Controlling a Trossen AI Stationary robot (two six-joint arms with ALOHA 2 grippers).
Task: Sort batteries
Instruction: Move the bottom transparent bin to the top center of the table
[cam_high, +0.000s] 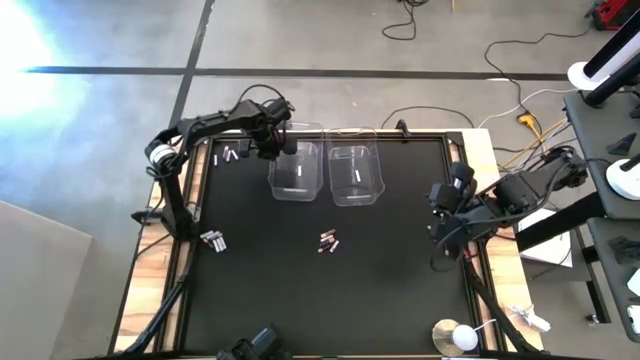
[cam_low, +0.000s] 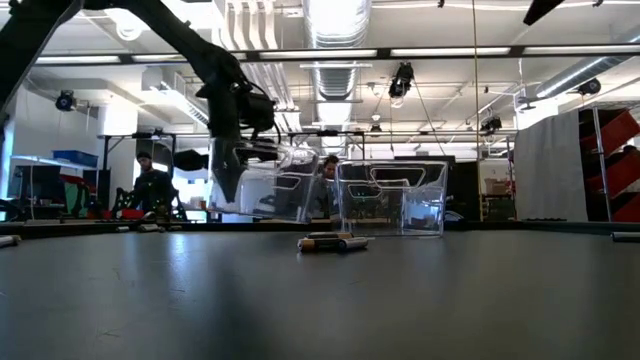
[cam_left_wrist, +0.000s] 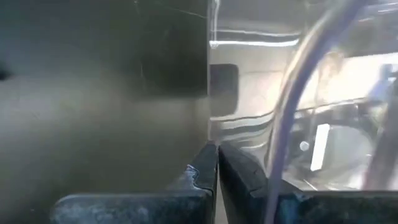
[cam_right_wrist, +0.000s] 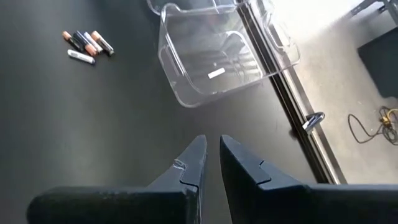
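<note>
Two clear tubs stand side by side at the table's far middle, the left tub (cam_high: 297, 170) and the right tub (cam_high: 356, 175). Each has one white label on its bottom (cam_high: 299, 174) (cam_high: 356, 176). Loose batteries lie on the black mat in three small groups: at the middle (cam_high: 328, 242), at the left (cam_high: 214, 240), and at the far left (cam_high: 232, 154). My left gripper (cam_high: 270, 148) is shut, points down and hangs at the left tub's far left corner; I see nothing between its fingers. My right gripper (cam_right_wrist: 212, 146) is shut and hangs over the mat near the right edge, holding nothing. My left gripper stands with shut fingers (cam_left_wrist: 208, 165) pointing down close beside the left tub's wall (cam_left_wrist: 286, 124). I cannot tell whether it touches the wall.
The middle batteries (cam_low: 335, 242) lie in front of the tubs in the low view. A metal rail (cam_right_wrist: 292, 106) runs along the table's far edge. A white round object (cam_high: 462, 335) sits at the near right corner. People (cam_low: 150, 185) show in the room behind.
</note>
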